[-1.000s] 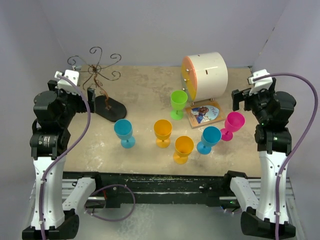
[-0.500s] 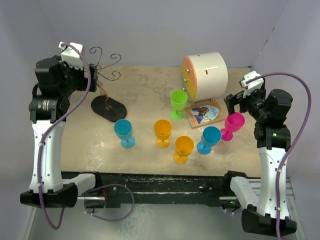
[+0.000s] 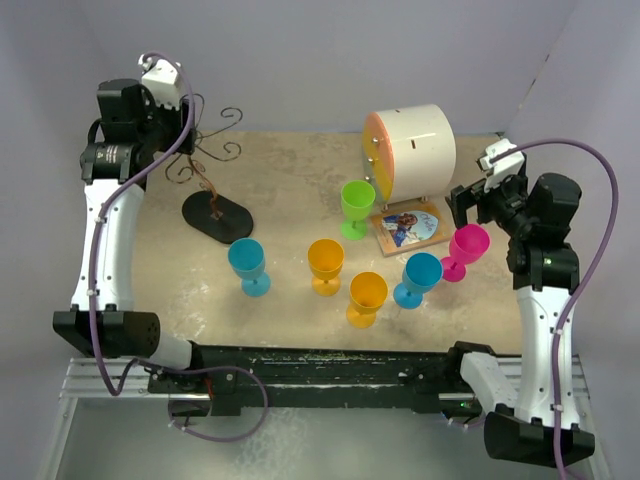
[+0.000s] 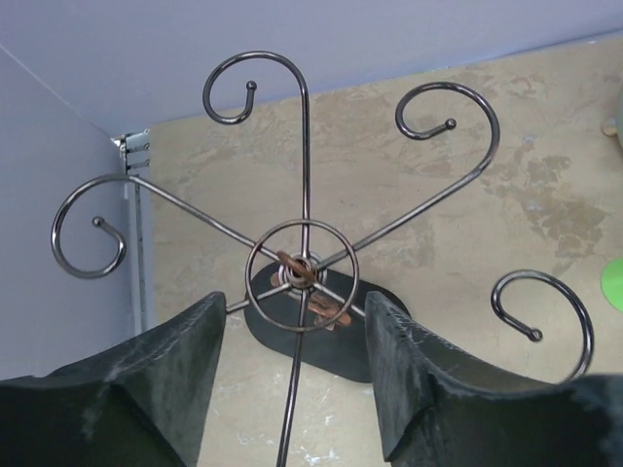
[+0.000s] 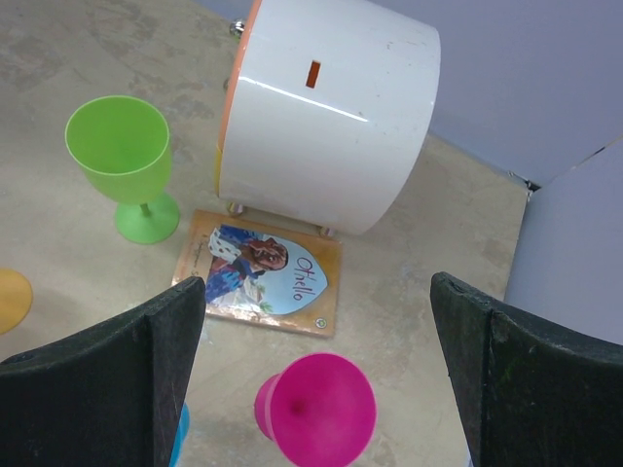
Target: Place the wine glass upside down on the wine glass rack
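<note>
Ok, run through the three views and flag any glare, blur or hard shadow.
Top external: even, soft light, only faint shadows beside the glasses, all sharp. Left wrist: wine glass rack crisp with thin highlights along the wire; the fingers of the left hand look slightly soft. Right wrist: a glare streak on the white cylinder; the right hand shows as dark shapes.

Beige table (image 3: 290,180): wine glass rack (image 3: 217,214), six upright wine glasses (image 3: 326,258), white drum (image 3: 420,150), perhaps book (image 3: 408,226).
</note>
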`<state>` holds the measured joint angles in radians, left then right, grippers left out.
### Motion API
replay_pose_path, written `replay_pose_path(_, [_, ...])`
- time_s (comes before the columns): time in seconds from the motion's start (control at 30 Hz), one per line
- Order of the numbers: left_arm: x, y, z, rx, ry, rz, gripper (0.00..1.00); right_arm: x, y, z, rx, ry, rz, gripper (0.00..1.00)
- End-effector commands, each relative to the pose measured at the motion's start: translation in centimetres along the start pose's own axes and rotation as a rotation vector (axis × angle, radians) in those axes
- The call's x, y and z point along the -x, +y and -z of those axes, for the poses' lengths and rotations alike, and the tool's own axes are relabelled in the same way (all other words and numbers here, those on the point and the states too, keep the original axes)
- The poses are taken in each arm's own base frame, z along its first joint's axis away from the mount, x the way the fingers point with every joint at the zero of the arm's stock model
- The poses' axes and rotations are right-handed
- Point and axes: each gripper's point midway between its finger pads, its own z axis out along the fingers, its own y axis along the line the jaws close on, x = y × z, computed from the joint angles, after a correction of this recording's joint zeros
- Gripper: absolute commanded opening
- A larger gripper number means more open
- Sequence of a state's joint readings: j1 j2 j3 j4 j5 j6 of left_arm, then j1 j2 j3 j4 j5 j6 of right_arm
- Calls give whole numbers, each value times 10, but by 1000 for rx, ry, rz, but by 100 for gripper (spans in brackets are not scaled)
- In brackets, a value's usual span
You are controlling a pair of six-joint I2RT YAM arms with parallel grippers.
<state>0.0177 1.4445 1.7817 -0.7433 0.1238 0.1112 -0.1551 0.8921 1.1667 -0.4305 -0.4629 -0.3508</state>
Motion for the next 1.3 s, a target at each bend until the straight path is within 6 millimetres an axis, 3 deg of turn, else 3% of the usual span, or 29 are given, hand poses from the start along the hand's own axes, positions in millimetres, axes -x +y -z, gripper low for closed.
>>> replay_pose_path(0.0, [22, 7, -7, 16, -50, 25, 59, 12, -2, 2, -7, -24, 5, 100])
replay_pose_path(0.27, [12, 7, -31, 5, -2, 37, 46, 6, -5, -3, -11, -8, 4, 100])
replay_pose_path(0.53, [10, 4, -32, -11, 1, 39, 30, -1, -5, -8, -9, 8, -4, 100])
replay_pose_path(0.7, [7, 2, -35, -23, 9, 39, 14, -5, -4, -7, -6, 12, -6, 100])
replay_pose_path(0.87, [10, -15, -32, -115, -4, 51, 0, -6, -2, -7, -3, 11, -7, 100])
replay_pose_path(1.07, [19, -40, -24, -254, -35, 83, 0, -7, -1, -9, 5, 12, -10, 100])
replay_pose_path(1.27, [29, -50, -25, -315, -69, 95, 0, -8, -1, -9, 5, 15, -9, 100])
